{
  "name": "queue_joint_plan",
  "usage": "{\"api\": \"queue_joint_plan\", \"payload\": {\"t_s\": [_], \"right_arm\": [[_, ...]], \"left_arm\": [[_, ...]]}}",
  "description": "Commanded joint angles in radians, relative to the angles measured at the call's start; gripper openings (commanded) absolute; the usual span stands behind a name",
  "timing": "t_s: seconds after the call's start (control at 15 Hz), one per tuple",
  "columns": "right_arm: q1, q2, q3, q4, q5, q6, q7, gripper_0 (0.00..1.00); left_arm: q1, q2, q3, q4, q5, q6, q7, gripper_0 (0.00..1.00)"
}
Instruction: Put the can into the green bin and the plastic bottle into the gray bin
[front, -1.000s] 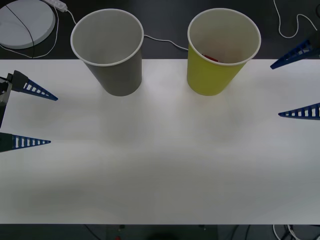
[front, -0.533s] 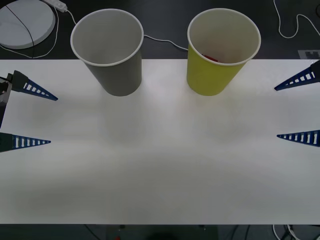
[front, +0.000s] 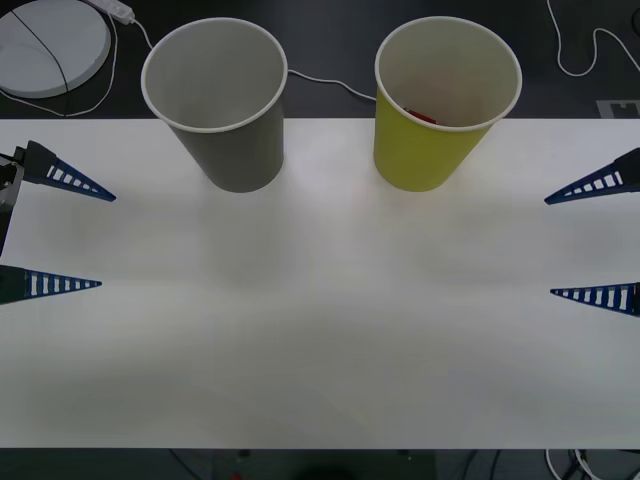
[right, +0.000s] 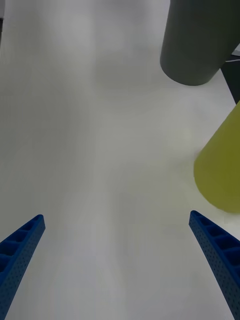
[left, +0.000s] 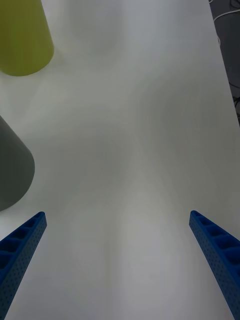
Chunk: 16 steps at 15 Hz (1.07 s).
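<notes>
In the front view the left tool (front: 100, 240) sits at the left edge of the frame, over the white desk (front: 320, 330), its two blue ribbed fingers spread wide apart and pointing toward the frame's centre; nothing lies between them and they touch nothing. The right tool (front: 548, 246) mirrors it at the right edge of the frame, fingers likewise spread wide, holding nothing and pointing inward over the desk. The gray bin (front: 222, 100) stands upright at the upper left-centre of the frame, on the far edge of the desk, its pale inside showing no contents. The green bin (front: 440, 100) stands upright at the upper right-centre, well apart from the gray one; a small red sliver (front: 421, 117) shows low inside it against the near wall, too little to say that it is the can. Both tools are well apart from the bins. In the right wrist view the blue fingers (right: 20, 250) sit at the two bottom corners with bare desk between them, the green bin near and the gray bin farther off. In the left wrist view the fingers (left: 20, 250) stand equally wide over bare desk, the gray bin close by and the green bin beyond it.
</notes>
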Motion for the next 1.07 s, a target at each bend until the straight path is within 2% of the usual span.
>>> {"api": "queue_joint_plan", "payload": {"t_s": [0.07, 0.6, 1.07], "right_arm": [[0.017, 0.025, 0.01, 0.001, -0.002, -0.008, 0.016, 1.0], [0.025, 0.12, 0.018, 0.001, 0.04, -0.045, 0.076, 1.0], [0.029, 0.133, 0.016, 0.001, 0.044, -0.059, 0.094, 1.0]], "left_arm": [[0.0, 0.0, 0.0, 0.0, 0.0, 0.0, 0.0, 1.0], [0.0, 0.0, 0.0, 0.0, 0.0, 0.0, 0.0, 1.0], [0.0, 0.0, 0.0, 0.0, 0.0, 0.0, 0.0, 1.0]]}}
